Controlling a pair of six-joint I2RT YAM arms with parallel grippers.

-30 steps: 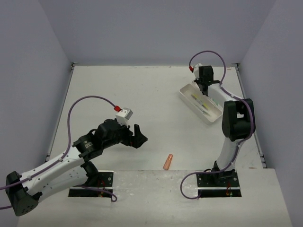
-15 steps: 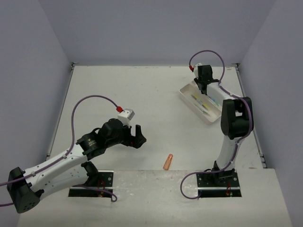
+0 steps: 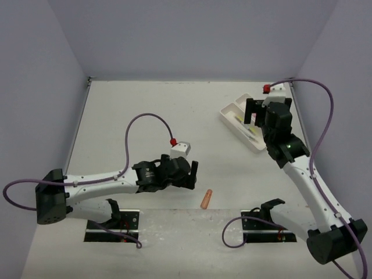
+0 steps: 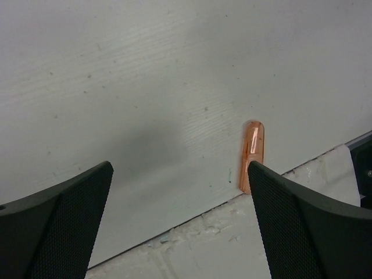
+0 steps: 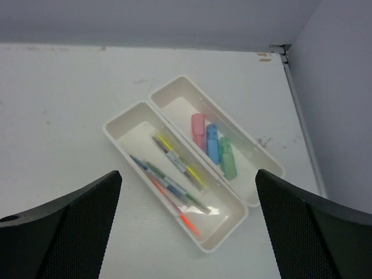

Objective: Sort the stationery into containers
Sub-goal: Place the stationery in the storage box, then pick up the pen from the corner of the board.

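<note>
A small orange marker piece (image 4: 252, 156) lies flat on the white surface (image 4: 145, 70). Its near end sits at the edge of a rough, pale strip (image 4: 209, 244). The left tool (image 4: 179, 168) hangs above, its two black fingers (image 4: 64, 226) wide apart and holding nothing. A soft grey shadow (image 4: 145, 154) falls on the surface.

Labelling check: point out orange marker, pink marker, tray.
orange marker (image 4: 253, 156), left wrist view, mid-body.
pink marker (image 5: 198, 130), right wrist view, mid-body.
tray (image 5: 132, 129), right wrist view, bare floor.

Soft, even light from above; my left jaws throw a faint, blurry shadow on the desk (image 4: 116, 58); the right wrist view is blurred.
</note>
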